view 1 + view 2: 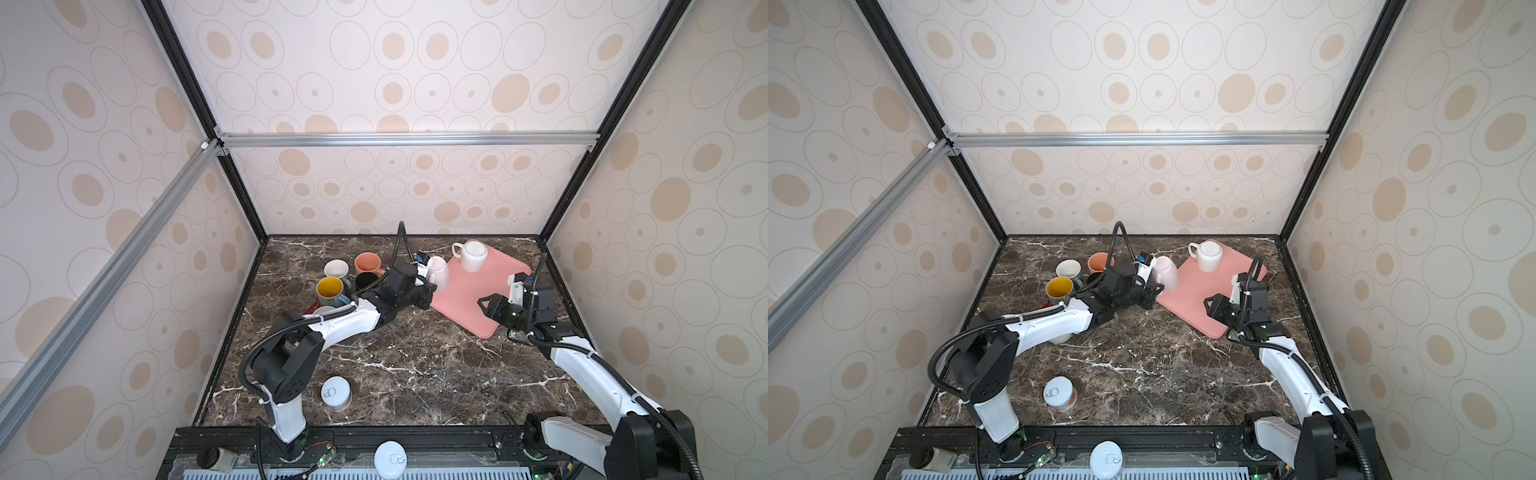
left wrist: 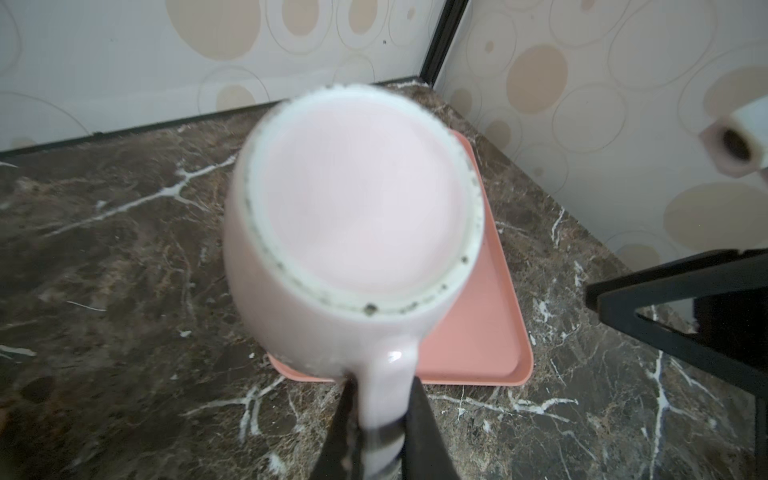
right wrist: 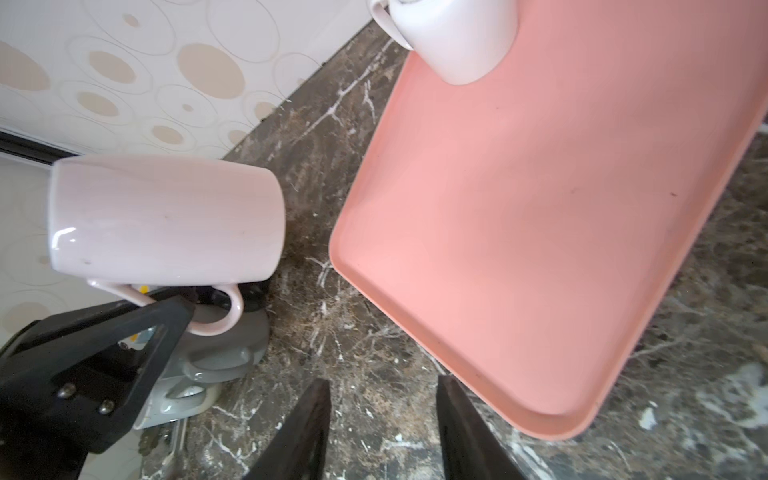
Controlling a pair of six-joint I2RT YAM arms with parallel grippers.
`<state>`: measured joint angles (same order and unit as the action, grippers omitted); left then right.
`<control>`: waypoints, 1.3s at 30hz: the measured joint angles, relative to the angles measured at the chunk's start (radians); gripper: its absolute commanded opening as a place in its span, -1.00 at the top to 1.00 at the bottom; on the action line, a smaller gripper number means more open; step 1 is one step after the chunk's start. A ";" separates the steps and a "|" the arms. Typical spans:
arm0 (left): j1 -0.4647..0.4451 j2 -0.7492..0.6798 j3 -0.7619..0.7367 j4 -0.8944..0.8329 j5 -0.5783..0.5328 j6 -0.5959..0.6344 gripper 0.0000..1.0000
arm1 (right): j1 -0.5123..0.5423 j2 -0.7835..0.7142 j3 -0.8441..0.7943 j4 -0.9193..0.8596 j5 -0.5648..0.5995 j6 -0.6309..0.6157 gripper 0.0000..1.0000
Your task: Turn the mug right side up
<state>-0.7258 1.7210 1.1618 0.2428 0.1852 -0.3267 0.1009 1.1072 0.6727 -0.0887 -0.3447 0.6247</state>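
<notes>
A pale pink mug hangs above the table just left of the pink tray. My left gripper is shut on its handle. The mug's base faces the left wrist camera, and its opening is hidden. In the right wrist view the mug lies sideways in the picture, clear of the table. My right gripper stands open over the tray's near part, with nothing between its fingers.
A white mug stands base up on the tray's far corner. Several mugs cluster at the back left: orange, white, yellow-lined and black. A can stands near the front left.
</notes>
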 measured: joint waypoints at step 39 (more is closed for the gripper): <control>0.217 -0.344 -0.449 1.144 0.328 -0.554 1.00 | 0.410 0.246 0.288 0.835 -0.392 0.228 -0.03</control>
<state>-0.5091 1.3773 0.7124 1.3865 0.5133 -0.8803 0.5110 1.3533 0.9611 0.7464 -0.7368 0.8524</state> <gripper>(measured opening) 0.081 0.516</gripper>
